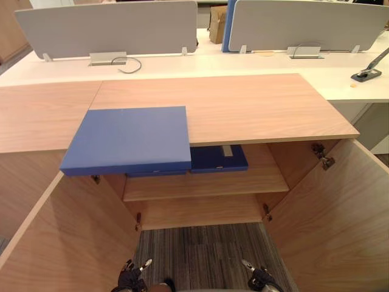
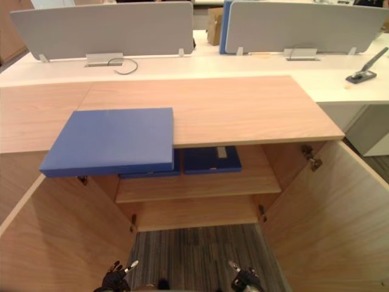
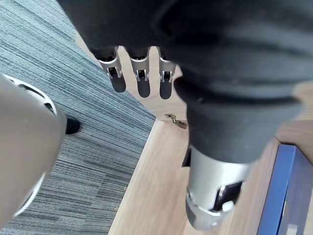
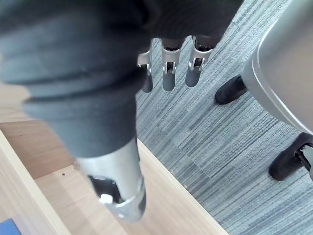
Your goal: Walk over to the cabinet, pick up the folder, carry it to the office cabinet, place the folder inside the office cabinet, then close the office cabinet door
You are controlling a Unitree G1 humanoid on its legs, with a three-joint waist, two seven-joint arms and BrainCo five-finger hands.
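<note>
Grey striped carpet (image 1: pixel 200 255) right at our feet, and that's where both hands hang: left hand (image 1: pixel 130 275) and right hand (image 1: pixel 260 278), low down at the near edge. In the wrist views, the left's fingers (image 3: pixel 139 73) and the right's fingers (image 4: pixel 168 68) are straight and loose, with nothing in either one. Just past them the cabinet (image 1: pixel 243 106) stands wide open, left door (image 1: pixel 67 243) and right door (image 1: pixel 334 225) swung out toward us. Inside, a shelf (image 1: pixel 206 185) carries a couple of darker blue binders (image 1: pixel 217 158) lying flat. Our folder (image 1: pixel 129 140) is well up and away from both hands, flat on the cabinet's top toward the left, its front edge sticking out over the opening. Behind that we get a white desk (image 1: pixel 255 61) with grey divider panels (image 1: pixel 106 27).
</note>
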